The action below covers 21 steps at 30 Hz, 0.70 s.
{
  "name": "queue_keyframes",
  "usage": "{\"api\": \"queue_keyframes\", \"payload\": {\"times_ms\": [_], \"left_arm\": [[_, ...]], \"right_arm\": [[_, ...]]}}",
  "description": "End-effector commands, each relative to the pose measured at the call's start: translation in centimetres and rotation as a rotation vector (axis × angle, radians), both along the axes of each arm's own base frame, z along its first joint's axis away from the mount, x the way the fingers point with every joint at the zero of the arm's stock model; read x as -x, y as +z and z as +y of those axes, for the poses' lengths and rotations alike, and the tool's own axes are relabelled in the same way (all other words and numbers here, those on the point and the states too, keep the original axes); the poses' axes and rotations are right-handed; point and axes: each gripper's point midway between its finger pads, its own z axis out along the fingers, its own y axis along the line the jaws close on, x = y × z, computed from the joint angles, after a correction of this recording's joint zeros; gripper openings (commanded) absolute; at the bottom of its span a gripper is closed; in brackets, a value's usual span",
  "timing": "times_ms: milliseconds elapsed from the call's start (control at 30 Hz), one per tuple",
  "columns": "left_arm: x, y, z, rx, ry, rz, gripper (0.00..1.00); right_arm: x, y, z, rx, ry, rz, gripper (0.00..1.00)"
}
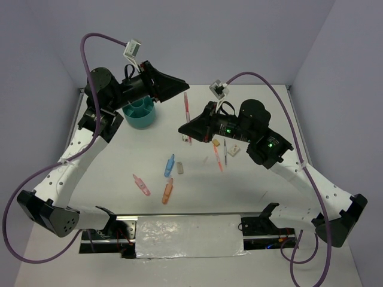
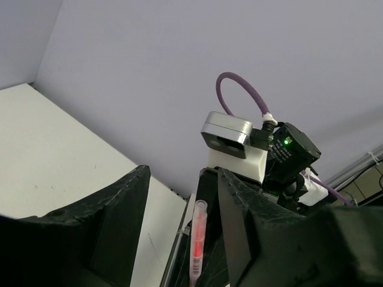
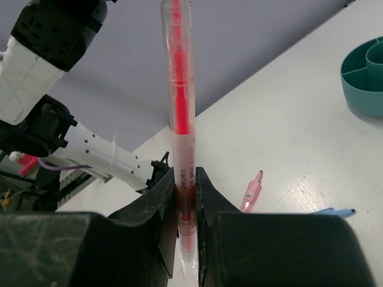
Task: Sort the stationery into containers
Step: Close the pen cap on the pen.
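White arms point(image 1: 66, 170) (apparently perforated), purple cables point(image 1: 106, 37)

On the counter point(image 1: 263, 185): one teal organiser point(image 1: 139, 116); three stubby markers, namely one pink marker point(image 1: 141, 185), one orange marker point(image 1: 167, 191) and one blue marker point(image 1: 170, 165); two thin pens point(image 1: 218, 156); four small erasers point(image 1: 179, 168). In the right gripper: one red pen.
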Motion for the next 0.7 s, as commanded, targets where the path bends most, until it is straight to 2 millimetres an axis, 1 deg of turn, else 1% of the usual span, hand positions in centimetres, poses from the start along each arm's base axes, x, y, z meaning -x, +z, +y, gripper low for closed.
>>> {"api": "queue_keyframes", "payload": {"times_ms": [0, 200, 233, 267, 300, 333, 367, 433, 467, 533, 567, 633, 667], "left_arm": [[1.7, 2.1, 0.2, 0.042, -0.044, -0.079, 0.6], [2.0, 0.7, 0.0, 0.043, -0.065, -0.044, 0.6], [1.9, 0.2, 0.1, 0.042, -0.067, -0.032, 0.59], [2.0, 0.3, 0.1, 0.046, -0.07, -0.035, 0.57], [2.2, 0.2, 0.0, 0.048, -0.078, -0.033, 0.51], [2.1, 0.1, 0.0, 0.047, -0.079, -0.028, 0.48], [2.2, 0.0, -0.1, 0.044, -0.083, -0.026, 0.39], [2.2, 0.2, -0.1, 0.044, -0.084, -0.028, 0.33], [2.2, 0.2, -0.1, 0.044, -0.084, -0.026, 0.25], [2.1, 0.2, -0.3, 0.04, -0.088, -0.022, 0.18], [2.3, 0.1, -0.5, 0.038, -0.1, -0.02, 0.1], [2.5, -0.1, -0.9, 0.029, -0.111, -0.008, 0.02], [2.6, -0.4, -1.2, 0.023, -0.118, -0.002, 0.0]], "right_arm": [[-0.6, 1.8, -0.4, -0.011, -0.037, -0.034, 0.0], [-1.0, 2.3, -0.1, -0.01, -0.043, -0.029, 0.0], [-1.0, 2.4, -0.1, -0.013, -0.042, -0.032, 0.0], [-1.0, 2.4, -0.1, -0.013, -0.042, -0.03, 0.0], [-1.0, 2.5, -0.1, -0.014, -0.043, -0.031, 0.0], [-1.1, 2.5, -0.1, -0.011, -0.043, -0.03, 0.0], [-1.1, 2.6, -0.1, -0.012, -0.043, -0.031, 0.0], [-1.1, 2.5, 0.0, -0.01, -0.042, -0.029, 0.0], [-1.3, 2.5, 0.1, -0.008, -0.043, -0.027, 0.0], [-1.3, 2.5, 0.2, -0.01, -0.043, -0.027, 0.0], [-1.3, 2.7, 0.2, -0.012, -0.045, -0.029, 0.0], [-1.6, 2.9, 0.2, -0.01, -0.054, -0.037, 0.0], [-1.8, 3.7, 0.2, -0.018, -0.059, -0.051, 0.0]]}}
